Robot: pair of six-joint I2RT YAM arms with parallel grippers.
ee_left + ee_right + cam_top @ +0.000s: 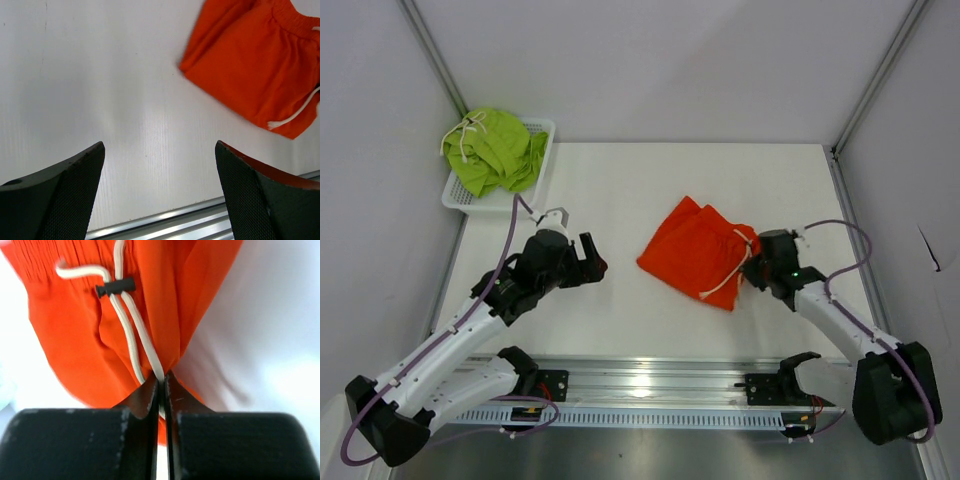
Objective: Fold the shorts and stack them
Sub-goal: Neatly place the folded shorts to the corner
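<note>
My right gripper [161, 385] is clamped tight on the soft, light orange shorts [75, 340] beside the drawstring [131, 340]; my left gripper [160, 145] gapes empty.

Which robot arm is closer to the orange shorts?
Right. The right end effector is shut on the orange shorts; the left end effector is open over the table, apart from them.

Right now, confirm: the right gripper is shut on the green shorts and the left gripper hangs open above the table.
Wrong colour: the right gripper is shut on the orange shorts, as the right wrist view shows. The left gripper is open.
</note>
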